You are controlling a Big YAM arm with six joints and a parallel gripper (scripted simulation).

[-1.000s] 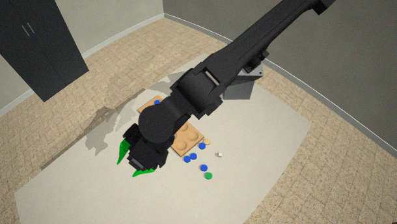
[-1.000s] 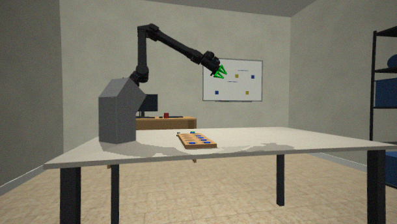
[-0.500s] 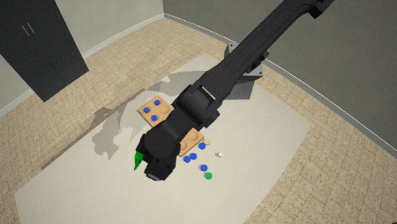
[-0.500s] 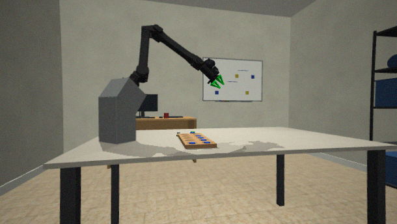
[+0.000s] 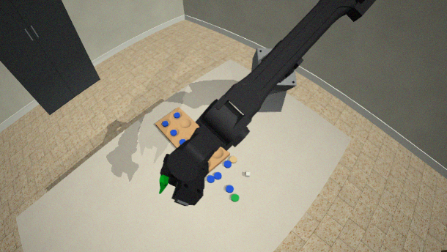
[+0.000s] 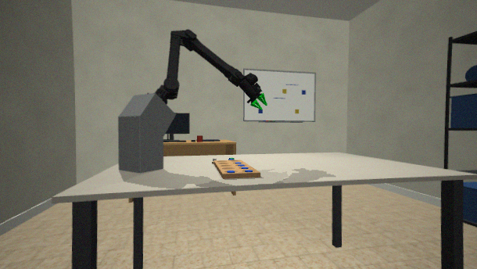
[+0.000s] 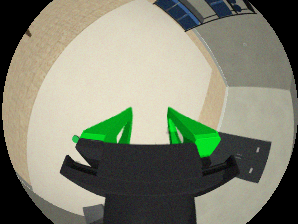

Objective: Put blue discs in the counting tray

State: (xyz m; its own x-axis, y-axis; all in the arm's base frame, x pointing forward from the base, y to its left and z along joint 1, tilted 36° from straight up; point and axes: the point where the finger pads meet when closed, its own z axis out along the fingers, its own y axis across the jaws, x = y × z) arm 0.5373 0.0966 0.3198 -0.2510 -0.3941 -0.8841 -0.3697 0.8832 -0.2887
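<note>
The tan counting tray (image 5: 160,125) (image 6: 239,174) lies flat on the table and my arm partly covers it. Several blue discs sit in its pockets, such as one at the far end (image 5: 176,115) and one nearer (image 5: 174,132); a pocket (image 5: 188,122) beside them is empty. Several loose blue discs lie on the table right of the tray, one close to it (image 5: 227,164), a pair (image 5: 214,177) and one farther out (image 5: 229,188). My gripper (image 5: 163,184) (image 6: 259,103) (image 7: 149,121) hangs high above the table. Its green fingers are partly open with nothing between them.
A green disc (image 5: 234,198), a tan disc (image 5: 233,159) and a small white cube (image 5: 248,173) lie among the loose discs. The grey robot base (image 5: 283,93) (image 6: 141,134) stands at the back of the table.
</note>
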